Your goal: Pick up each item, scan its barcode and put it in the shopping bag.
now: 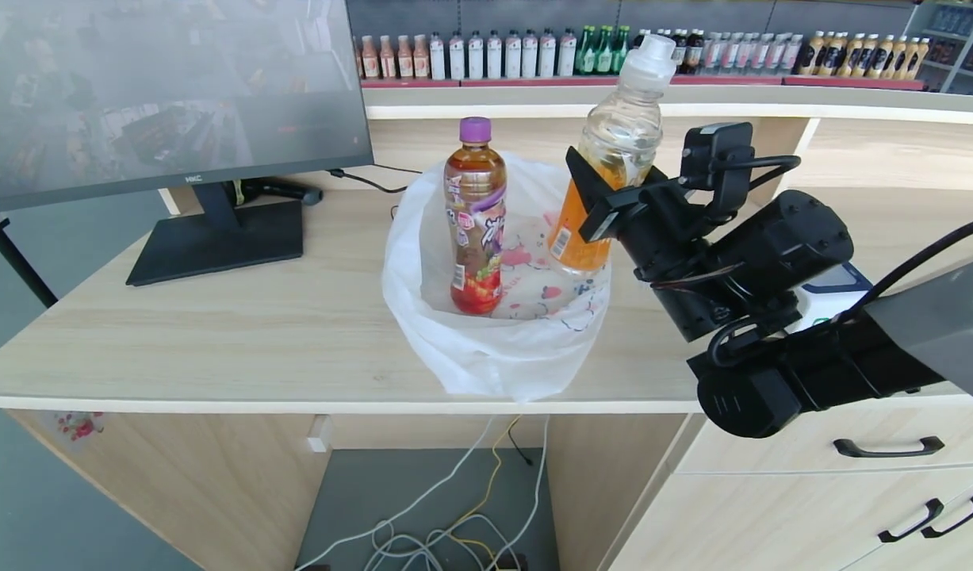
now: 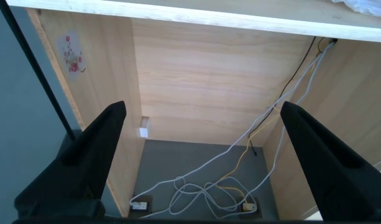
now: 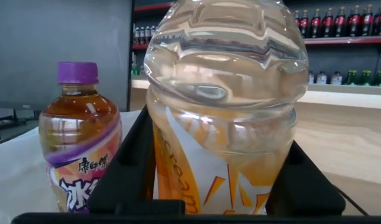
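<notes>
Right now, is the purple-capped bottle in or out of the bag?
In: the bottle stands upright inside the bag, its rim all around.

A pale wood counter holds a monitor, with bottle-lined shelves behind and grey floor beneath

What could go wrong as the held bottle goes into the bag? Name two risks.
1. The right gripper holds the orange-label bottle tilted, close to the upright purple-capped bottle; lowering it might knock that one over.
2. The shopping bag is limp and sags at the table front edge; a snag could drag it off.
</notes>
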